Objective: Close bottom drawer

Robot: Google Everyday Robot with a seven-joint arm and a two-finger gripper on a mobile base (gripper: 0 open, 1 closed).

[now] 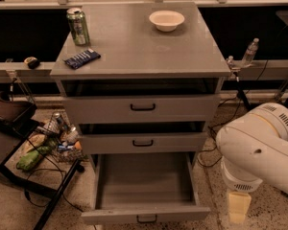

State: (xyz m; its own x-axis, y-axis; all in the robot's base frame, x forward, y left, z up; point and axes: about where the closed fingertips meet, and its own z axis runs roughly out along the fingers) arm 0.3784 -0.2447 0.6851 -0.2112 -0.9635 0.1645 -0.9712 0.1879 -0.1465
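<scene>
The bottom drawer [144, 182] of the grey cabinet is pulled far out and looks empty. Its flat front panel [110, 216] sits near the lower edge of the view, with the small black handle [147, 219] at its centre. The two drawers above, the middle one [143, 143] and the top one [143, 108], are both closed. My white arm [259, 147] fills the lower right. My gripper [239, 207] hangs as a cream-coloured block under it, just right of the bottom drawer's front right corner and apart from it.
On the cabinet top stand a green can [78, 26], a blue packet [81, 58] and a white bowl [166, 19]. A pile of snacks and cans [53, 138] and a black stand [9, 128] are on the floor at the left. A water bottle [250, 51] and cables are at the right.
</scene>
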